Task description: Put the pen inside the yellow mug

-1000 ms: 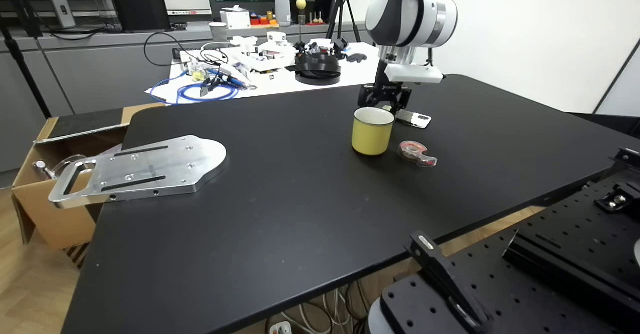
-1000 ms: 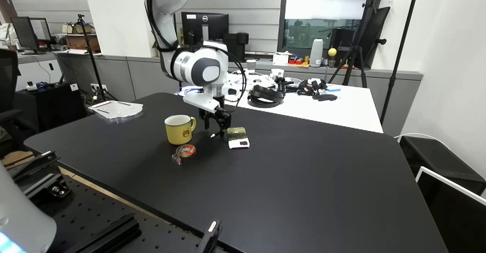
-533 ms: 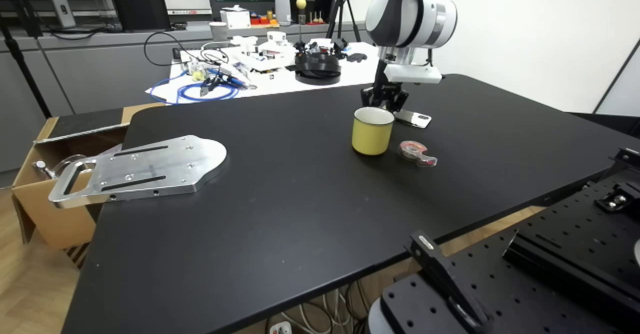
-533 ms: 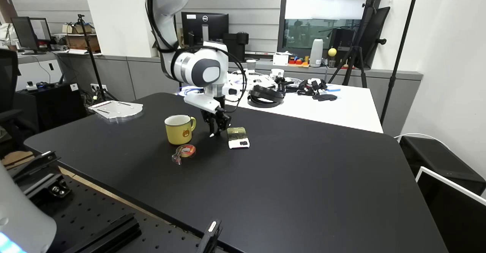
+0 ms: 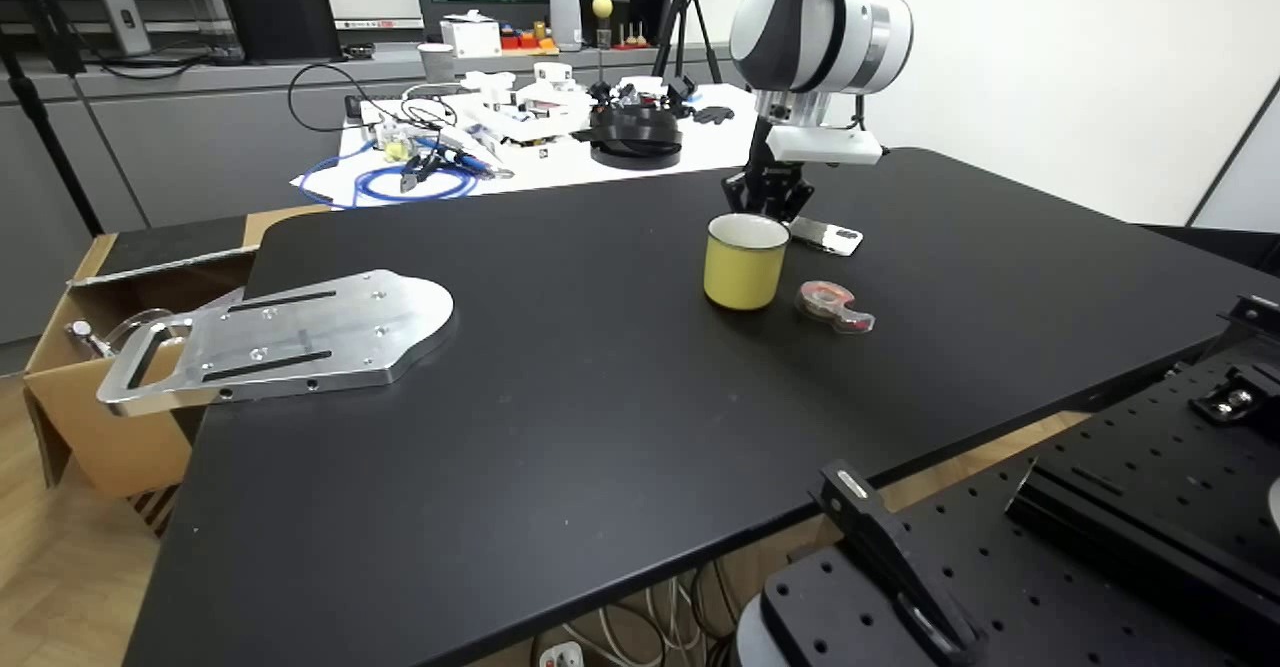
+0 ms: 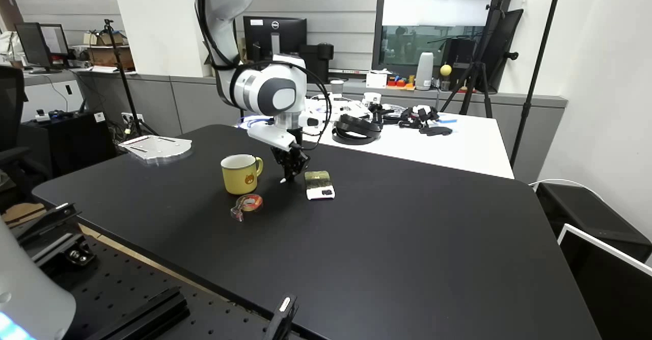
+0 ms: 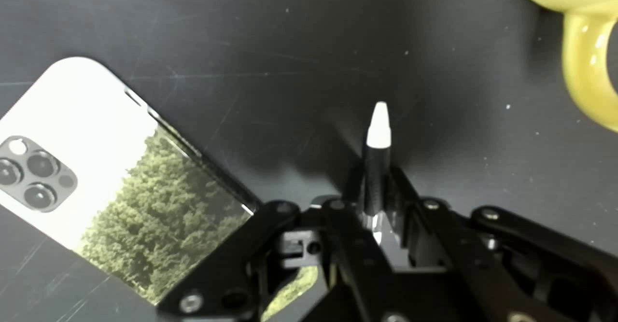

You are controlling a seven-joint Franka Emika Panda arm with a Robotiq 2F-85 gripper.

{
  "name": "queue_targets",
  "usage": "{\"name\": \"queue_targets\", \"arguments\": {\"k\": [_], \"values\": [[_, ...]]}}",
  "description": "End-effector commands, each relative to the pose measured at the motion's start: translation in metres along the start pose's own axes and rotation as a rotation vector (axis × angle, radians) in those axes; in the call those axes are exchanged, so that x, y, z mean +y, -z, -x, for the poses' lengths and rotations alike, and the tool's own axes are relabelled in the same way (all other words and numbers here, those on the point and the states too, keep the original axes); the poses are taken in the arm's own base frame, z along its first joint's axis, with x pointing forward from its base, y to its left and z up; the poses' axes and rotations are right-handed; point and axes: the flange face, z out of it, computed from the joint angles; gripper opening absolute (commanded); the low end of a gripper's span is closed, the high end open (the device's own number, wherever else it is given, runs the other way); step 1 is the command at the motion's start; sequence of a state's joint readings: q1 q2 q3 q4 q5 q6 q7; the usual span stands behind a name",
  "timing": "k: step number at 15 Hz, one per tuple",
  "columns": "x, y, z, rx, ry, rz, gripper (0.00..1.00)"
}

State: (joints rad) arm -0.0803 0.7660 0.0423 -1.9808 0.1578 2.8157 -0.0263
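Low at the dark table (image 6: 407,248) is the pen (image 7: 377,167), with its white tip reaching out past the gripper (image 7: 376,191); whether it rests on the surface or hangs slightly above it, I cannot tell. The two fingers (image 7: 403,190) stand close on both sides of its dark body and appear to be grasping it, not far behind the tip, while its rear end is hidden by the gripper. Just beside them the phone (image 7: 125,177) lies flat, with its camera side up, and is partly covered in the wrist view. On the opposite side and a little apart stands the mug (image 6: 238,178), upright, its handle turned roughly toward the gripper; the inner bottom is not visible. Close to the mug lies the tape (image 6: 250,204). I judge that the step in hand is the taking of the pen, with the grasp apparently made and the carrying not yet begun. The next move calls for a lift straight up, higher than the mug's rim, then a passage above its mouth and a turn of the pen to a steep angle, so that one end can go down inside. Carried flat, it may catch across the rim.
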Motion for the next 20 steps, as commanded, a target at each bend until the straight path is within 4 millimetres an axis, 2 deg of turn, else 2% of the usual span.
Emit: {"name": "queue_targets", "arguments": {"k": [1, 6, 9, 14, 20], "values": [[0.006, 0.016, -0.010, 0.008, -0.042, -0.001, 0.04], [0.018, 0.047, -0.023, 0.024, -0.062, -0.019, 0.04], [0.024, 0.061, -0.027, -0.070, -0.081, -0.047, 0.04], [0.031, 0.076, -0.033, -0.210, -0.115, -0.081, 0.04], [0.025, 0.085, -0.033, -0.449, -0.112, -0.134, 0.04]]}}
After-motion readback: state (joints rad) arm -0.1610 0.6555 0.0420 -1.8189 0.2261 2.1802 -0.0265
